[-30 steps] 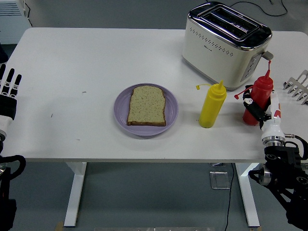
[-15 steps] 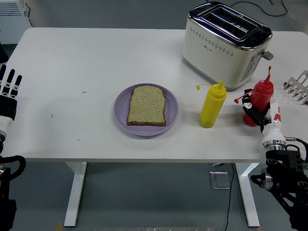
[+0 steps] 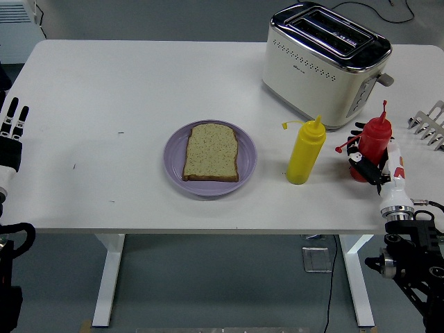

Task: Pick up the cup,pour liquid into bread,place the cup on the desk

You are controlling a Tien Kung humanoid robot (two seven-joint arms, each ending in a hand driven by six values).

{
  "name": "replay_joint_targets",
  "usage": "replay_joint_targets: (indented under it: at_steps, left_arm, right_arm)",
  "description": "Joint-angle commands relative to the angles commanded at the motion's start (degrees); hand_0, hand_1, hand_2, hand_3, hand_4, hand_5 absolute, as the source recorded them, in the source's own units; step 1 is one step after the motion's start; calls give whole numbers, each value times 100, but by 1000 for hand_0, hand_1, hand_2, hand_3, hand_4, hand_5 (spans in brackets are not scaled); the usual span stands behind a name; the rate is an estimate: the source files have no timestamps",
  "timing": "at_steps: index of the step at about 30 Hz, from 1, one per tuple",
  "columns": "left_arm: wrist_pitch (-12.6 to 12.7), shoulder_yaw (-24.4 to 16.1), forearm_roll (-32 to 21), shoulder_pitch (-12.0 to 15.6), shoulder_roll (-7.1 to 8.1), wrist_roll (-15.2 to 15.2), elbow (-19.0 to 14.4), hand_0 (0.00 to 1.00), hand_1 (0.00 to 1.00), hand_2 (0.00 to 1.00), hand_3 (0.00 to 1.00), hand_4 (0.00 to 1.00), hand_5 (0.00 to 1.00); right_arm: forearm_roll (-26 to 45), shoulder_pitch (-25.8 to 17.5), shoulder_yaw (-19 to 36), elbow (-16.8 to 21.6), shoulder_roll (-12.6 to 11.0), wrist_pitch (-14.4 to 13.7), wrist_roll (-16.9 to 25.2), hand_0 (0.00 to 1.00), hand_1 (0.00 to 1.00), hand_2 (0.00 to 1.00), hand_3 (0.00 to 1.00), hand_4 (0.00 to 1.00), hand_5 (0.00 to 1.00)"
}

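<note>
The red plastic squeeze bottle [image 3: 374, 142] with a pointed nozzle stands upright on the white tabletop [image 3: 139, 90], just right of the yellow plastic squeeze bottle [image 3: 305, 150] and in front of the cream and chrome two-slot toaster [image 3: 325, 64]. The right hand [image 3: 371, 164] is around the lower part of the red bottle, its black fingers [image 3: 361, 161] opening to release the bottle's body. The bottle's red cap hangs on its tether to the left of the neck. Well to the left of the red bottle, a slice of brown bread [image 3: 211, 152] lies flat on a round lilac plate [image 3: 175, 151]. A metal rack [image 3: 430, 122] is partly visible to the right of the red bottle. The left hand [image 3: 12, 135] rests far left of the bottle at the tabletop's edge, fingers extended and holding nothing.
</note>
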Motion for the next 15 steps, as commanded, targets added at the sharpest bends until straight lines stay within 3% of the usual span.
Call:
replay_joint_targets:
  at_steps: [4, 5, 15]
  left_arm:
    - [2, 0, -1, -2, 1, -1, -2, 794, 754, 758, 712, 508, 988]
    - [2, 0, -1, -5, 2, -3, -4, 794, 754, 758, 712, 507, 988]
    - [5, -2, -2, -13, 7, -6, -11, 794, 754, 758, 712, 507, 988]
  right_arm:
    - [-59, -22, 41, -8, -2, -2, 0, 867, 773, 839, 937, 699, 215]
    - [-73, -31, 61, -17, -2, 3, 0, 910, 810, 903, 973, 710, 214]
    - [-71, -120, 179, 3, -42, 16, 0, 920, 823, 919, 985, 722, 220]
